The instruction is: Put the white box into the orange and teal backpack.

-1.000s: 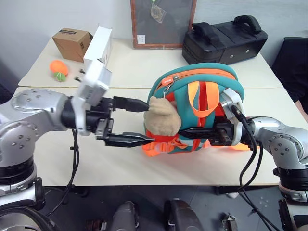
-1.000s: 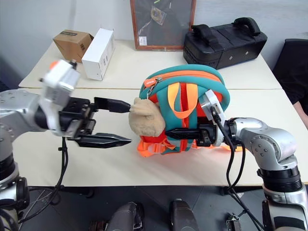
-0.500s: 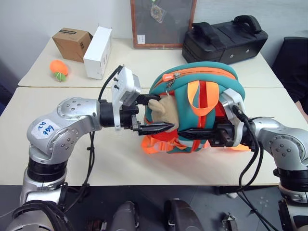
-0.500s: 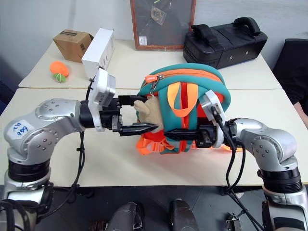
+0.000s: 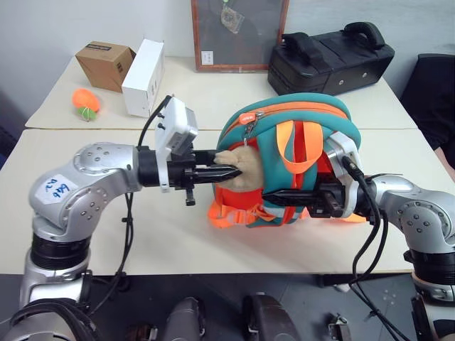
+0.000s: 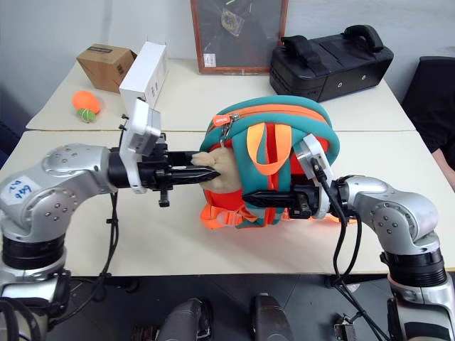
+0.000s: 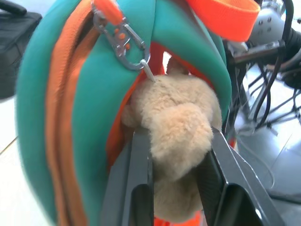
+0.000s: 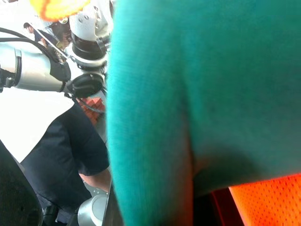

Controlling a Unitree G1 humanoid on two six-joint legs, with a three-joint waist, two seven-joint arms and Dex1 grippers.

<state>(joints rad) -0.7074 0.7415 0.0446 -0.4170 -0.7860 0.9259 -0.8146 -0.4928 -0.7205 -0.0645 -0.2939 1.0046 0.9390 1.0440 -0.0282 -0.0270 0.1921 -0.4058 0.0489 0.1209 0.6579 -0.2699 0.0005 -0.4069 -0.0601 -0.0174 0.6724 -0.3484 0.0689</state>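
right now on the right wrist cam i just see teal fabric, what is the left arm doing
Observer: The left jaws are closed on the tan plush toy hanging off the backpack.
Operator: is the backpack open yet
Observer: No, the zip looks shut, with its pull just above the toy.
Operator: anything behind it
Observer: A black case sits on the far table.

Even, bright indoor light falls from above; the pale table (image 5: 213, 241) looks washed but not blown out, and shadows beneath the backpack (image 5: 298, 142) are soft and short. The head views are sharp throughout. In the left wrist view the plush toy (image 7: 178, 127) is slightly soft, the background overexposed. The right wrist view is blurred by closeness.
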